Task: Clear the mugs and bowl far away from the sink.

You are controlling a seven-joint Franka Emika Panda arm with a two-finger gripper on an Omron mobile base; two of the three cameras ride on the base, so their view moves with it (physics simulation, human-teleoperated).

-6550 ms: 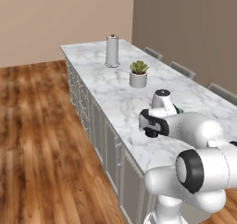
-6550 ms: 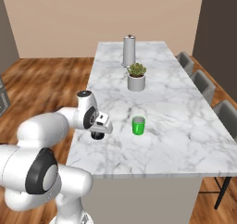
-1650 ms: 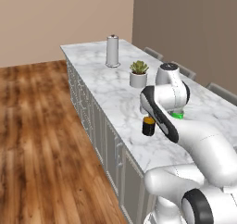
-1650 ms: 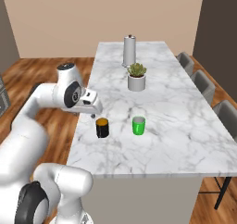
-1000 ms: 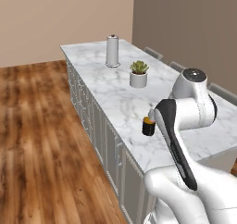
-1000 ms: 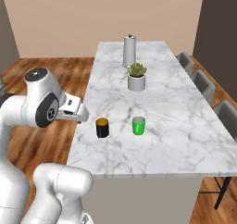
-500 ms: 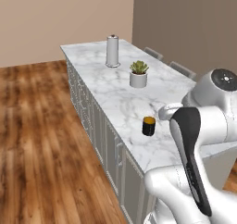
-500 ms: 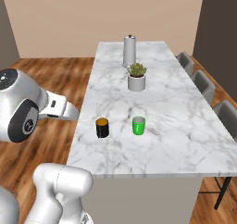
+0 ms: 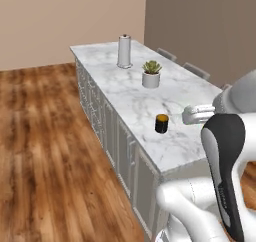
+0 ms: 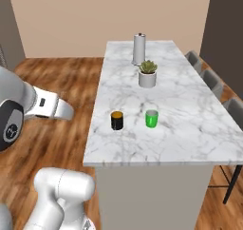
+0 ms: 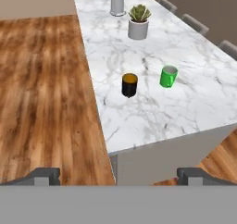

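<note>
Our gripper (image 11: pixel 118 174) hangs with fingers spread wide and empty, back from the counter's near end, where the 2 mugs stand side by side: black mug (image 11: pixel 130 84) and green mug (image 11: pixel 169 76). We judge the next trip should leave them undisturbed. No bowl or sink can be made out.

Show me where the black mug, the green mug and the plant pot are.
black mug (image 11: pixel 129 85), hand view, on its dark side wall
green mug (image 11: pixel 168 77), hand view, on its green side wall
plant pot (image 10: pixel 147 79), right base view, on its white wall below the leaves
</note>
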